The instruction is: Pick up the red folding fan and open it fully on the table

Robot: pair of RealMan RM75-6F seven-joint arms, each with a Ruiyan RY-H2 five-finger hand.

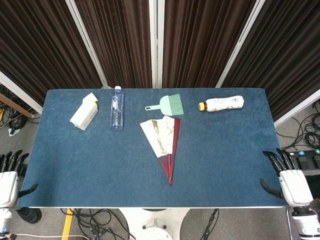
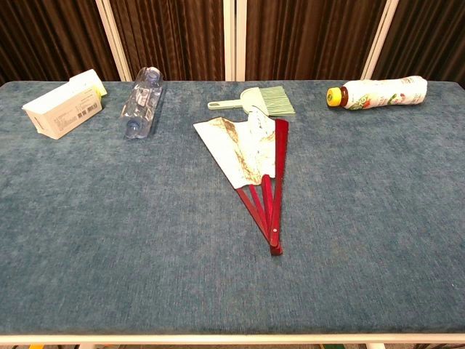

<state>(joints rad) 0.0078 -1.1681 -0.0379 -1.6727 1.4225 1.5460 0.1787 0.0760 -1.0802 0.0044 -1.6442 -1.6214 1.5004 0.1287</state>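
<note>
The red folding fan lies at the middle of the blue table, partly spread, its cream leaf pointing away and its red ribs meeting at the pivot near me. The chest view shows the fan with the pivot end at the front. My left hand hangs off the table's left front corner, fingers apart, holding nothing. My right hand sits beyond the right front corner, also spread and empty. Neither hand appears in the chest view. Both are far from the fan.
Along the far side lie a white box, a clear water bottle, a green hand brush just behind the fan, and a yellow-capped bottle on its side. Dark curtains hang behind the table.
</note>
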